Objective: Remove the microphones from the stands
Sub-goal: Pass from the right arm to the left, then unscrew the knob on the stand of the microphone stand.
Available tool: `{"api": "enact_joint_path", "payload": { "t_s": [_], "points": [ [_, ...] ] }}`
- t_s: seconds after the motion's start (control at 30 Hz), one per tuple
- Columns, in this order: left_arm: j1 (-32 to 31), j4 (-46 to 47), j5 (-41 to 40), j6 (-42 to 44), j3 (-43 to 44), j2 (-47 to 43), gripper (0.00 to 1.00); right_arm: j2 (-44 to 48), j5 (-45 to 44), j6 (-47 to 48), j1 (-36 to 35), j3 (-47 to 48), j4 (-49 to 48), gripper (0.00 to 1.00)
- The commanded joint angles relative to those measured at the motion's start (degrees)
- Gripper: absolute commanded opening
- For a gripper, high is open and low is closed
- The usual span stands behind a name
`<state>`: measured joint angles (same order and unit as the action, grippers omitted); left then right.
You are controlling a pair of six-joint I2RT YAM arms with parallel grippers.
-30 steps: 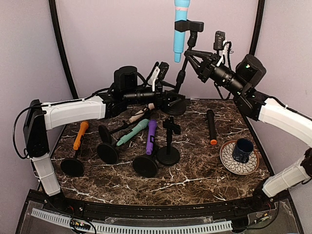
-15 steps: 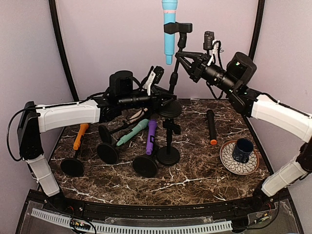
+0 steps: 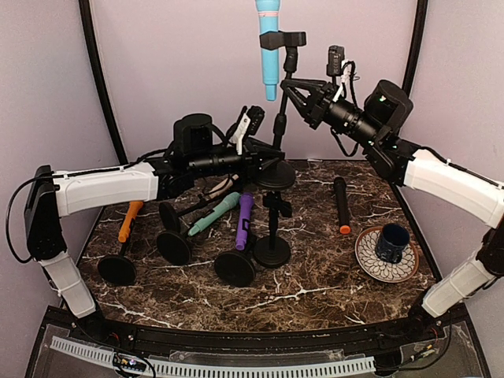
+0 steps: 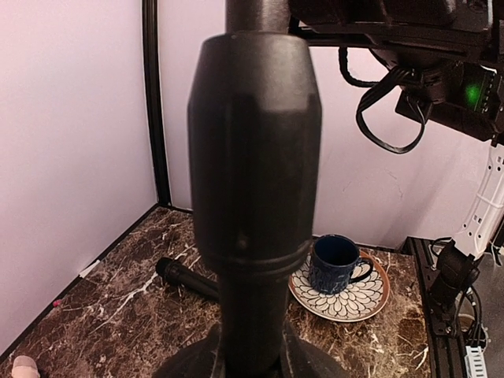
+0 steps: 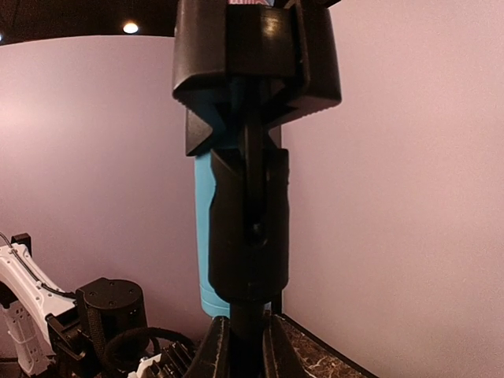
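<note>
- Microphone, light blue, is seated upright in the clip at the top of the stand, head uppermost; it is not yet freed.
- Stand's pole is clamped high up, just under the clip, by the right gripper, whose jaws are closed tight on it.
- Lower on the same pole, just above the round base, the left gripper is closed on the stand; in the left wrist view the pole fills the frame between the fingers.
- Whether the base rests on the marble table cannot be told.
- Right of the stand: a black microphone is laid flat; beyond it a dark blue mug is set on a patterned plate.
- Left of and near the stand: purple, teal and orange microphones are lying among smaller stands.
</note>
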<state>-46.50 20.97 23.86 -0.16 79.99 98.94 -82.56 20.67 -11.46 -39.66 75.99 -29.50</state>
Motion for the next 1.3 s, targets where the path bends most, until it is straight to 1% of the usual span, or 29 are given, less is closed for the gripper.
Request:
{"api": "enact_joint_path", "payload": {
  "t_s": [0.0, 0.03, 0.07, 0.1, 0.2, 0.27, 0.3, 0.37, 0.47, 0.57, 0.63, 0.73, 0.8, 0.93, 1.0, 1.07, 1.13, 1.2, 1.27],
  "points": [
    [0.18, 2.82, -3.42, -3.16, -0.6, -5.46, 0.0, 0.81, -0.95, 1.08, -0.24, 1.85, -3.85, 0.5],
    [0.2, 2.92, -3.98, -3.76, -0.73, -5.96, 0.0, 1.01, -1.28, 0.97, -0.24, 1.28, -3.41, 0.65],
    [0.24, 3.11, -4.25, -4.09, -0.76, -6.26, 0.0, 1.26, -1.73, 0.74, -0.24, 0.54, -3.06, 0.75],
    [0.2, 3.11, -4.78, -4.61, -0.96, -6.93, 0.0, 1.67, -2.37, 0.62, -0.26, -0.47, -2.82, 0.83],
    [0.18, 3.73, -5.87, -5.3, -1.99, -8.65, 0.0, 3.21, -4.34, 0.27, -0.24, -4.93, -2.24, 0.96],
    [0.2, 3.73, -6.39, -5.41, -2.59, -10.04, 0.0, 3.58, -4.26, -0.36, -0.24, -6.46, -1.06, 0.98],
    [0.19, 3.73, -6.44, -5.25, -2.79, -10.37, 0.0, 3.32, -3.53, -0.8, -0.29, -6.45, 0.19, 0.97],
    [0.18, 3.88, -6.54, -5.09, -3.45, -10.96, 0.0, 2.31, -1.23, -1.8, -0.47, -5.69, 2.95, 0.92],
    [0.23, 2.94, -6.64, -4.61, -3.55, -11.04, 0.0, 1.16, 1.3, -3.61, -0.97, -5.2, 3.92, 0.84],
    [0.19, 2.16, -6.31, -4.37, -3.61, -10.91, 0.0, -0.05, 2.75, -4.28, -1.88, -3.62, 4.87, 0.8],
    [0.18, 2.15, -6.07, -4.4, -3.87, -10.89, 0.0, -1.35, 3.26, -4.08, -2.65, -1.92, 6.16, 0.79],
    [0.18, 2.23, -5.12, -4.18, -4.27, -10.99, 0.0, -3.2, 3.46, -3.58, -3.62, 0.06, 7.19, 0.83],
    [0.18, 2.76, -4.08, -3.81, -4.99, -11.2, 0.0, -4.31, 3.35, -4.0, -3.83, 0.98, 6.98, 0.81],
    [0.19, 4.3, -1.67, -3.55, -6.47, -11.62, 0.0, -6.04, 3.37, -4.88, -3.85, 2.17, 6.06, 0.68],
    [0.18, 4.98, -0.65, -3.47, -7.08, -11.85, 0.0, -6.43, 3.69, -4.81, -3.93, 2.41, 5.52, 0.65],
    [0.18, 5.26, -0.35, -3.45, -7.6, -12.21, 0.0, -6.71, 3.96, -4.69, -3.93, 2.26, 5.08, 0.6],
    [0.24, 5.41, -0.38, -3.4, -7.99, -12.53, 0.0, -6.73, 3.92, -4.79, -3.94, 1.88, 4.72, 0.48],
    [0.19, 5.52, -0.51, -3.36, -8.36, -12.8, 0.0, -6.65, 4.15, -4.76, -3.94, 1.54, 4.77, 0.39],
    [0.18, 5.56, -0.38, -3.5, -8.43, -13.08, 0.0, -6.45, 4.99, -4.61, -3.93, 1.21, 4.84, 0.33]
  ]
}}
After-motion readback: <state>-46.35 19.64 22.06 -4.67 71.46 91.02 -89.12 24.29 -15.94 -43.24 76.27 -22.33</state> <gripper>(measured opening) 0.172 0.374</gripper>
